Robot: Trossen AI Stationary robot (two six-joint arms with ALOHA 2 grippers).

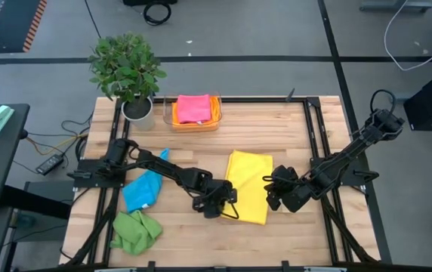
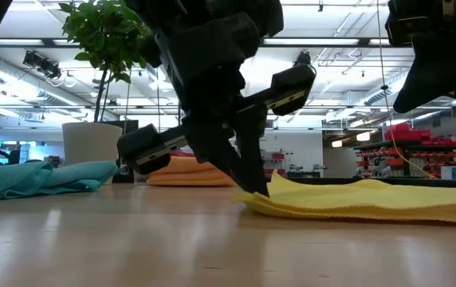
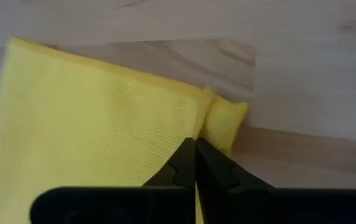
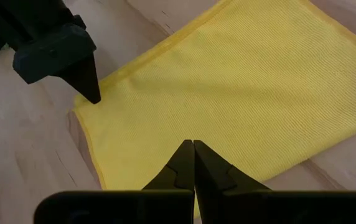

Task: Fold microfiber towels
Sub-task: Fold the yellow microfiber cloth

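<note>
One camera looks straight down on the whole wooden table. Another sits at tabletop level, facing the room. Both wrist cameras look closely down on the same yellow towel.

yellow towel | blue towel | green towel | pink towel | orange towels
</note>
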